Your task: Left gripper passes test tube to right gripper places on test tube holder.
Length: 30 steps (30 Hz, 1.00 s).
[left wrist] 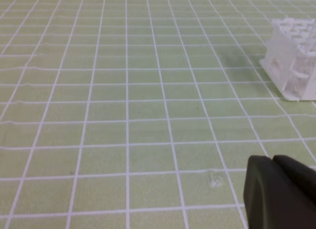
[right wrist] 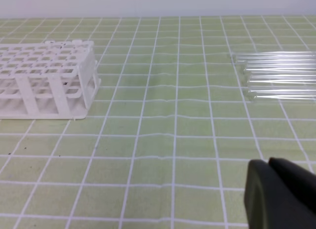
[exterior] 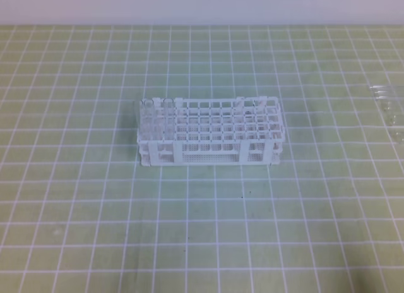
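The white test tube holder (exterior: 211, 132) stands at the middle of the green grid mat, and it also shows in the left wrist view (left wrist: 294, 61) and the right wrist view (right wrist: 47, 78). A few clear tubes (exterior: 154, 113) stand in its left end. Several clear test tubes (right wrist: 281, 73) lie side by side on the mat at the far right (exterior: 388, 107); none is held. My left gripper (left wrist: 271, 160) and right gripper (right wrist: 268, 162) show only as black fingertips low in their wrist views, pressed together with nothing between them. Neither gripper appears in the high view.
The green mat with its white grid (exterior: 202, 230) covers the whole table. A pale wall (exterior: 202, 5) runs along the far edge.
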Each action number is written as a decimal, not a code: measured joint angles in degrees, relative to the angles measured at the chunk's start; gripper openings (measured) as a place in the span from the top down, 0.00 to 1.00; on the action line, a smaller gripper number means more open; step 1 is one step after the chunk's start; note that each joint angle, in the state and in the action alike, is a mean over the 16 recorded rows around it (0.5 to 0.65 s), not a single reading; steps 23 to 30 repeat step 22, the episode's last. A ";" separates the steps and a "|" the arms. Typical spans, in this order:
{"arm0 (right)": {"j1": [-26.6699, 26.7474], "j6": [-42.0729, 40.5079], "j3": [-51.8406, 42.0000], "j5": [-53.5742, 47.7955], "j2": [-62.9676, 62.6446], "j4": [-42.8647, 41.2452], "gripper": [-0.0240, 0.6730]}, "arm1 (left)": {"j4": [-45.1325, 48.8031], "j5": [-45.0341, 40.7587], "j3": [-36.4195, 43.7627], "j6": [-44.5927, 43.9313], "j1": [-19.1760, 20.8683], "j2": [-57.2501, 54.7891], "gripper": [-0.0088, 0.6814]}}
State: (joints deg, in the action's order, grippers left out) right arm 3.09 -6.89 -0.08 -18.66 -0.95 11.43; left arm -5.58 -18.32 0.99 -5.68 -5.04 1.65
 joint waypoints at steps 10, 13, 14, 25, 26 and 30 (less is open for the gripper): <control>0.00 0.00 0.00 0.00 0.01 0.00 0.99 | 0.00 0.05 0.08 -0.05 0.00 0.11 0.99; 0.00 0.00 0.00 0.00 0.02 0.00 0.99 | 0.00 0.00 0.00 -0.05 0.00 0.11 0.99; 0.00 0.00 0.00 0.00 0.02 0.00 0.99 | 0.00 0.00 0.00 -0.05 0.00 0.11 0.99; 0.00 0.00 0.00 0.00 0.04 0.00 0.99 | 0.00 -0.03 -0.04 -0.05 0.00 0.13 0.99; 0.00 0.00 0.00 0.00 0.04 0.00 0.99 | 0.00 -0.03 -0.04 -0.05 0.00 0.13 0.99; 0.00 0.00 0.00 0.00 0.04 0.00 0.99 | 0.00 -0.03 -0.04 -0.05 0.00 0.13 0.99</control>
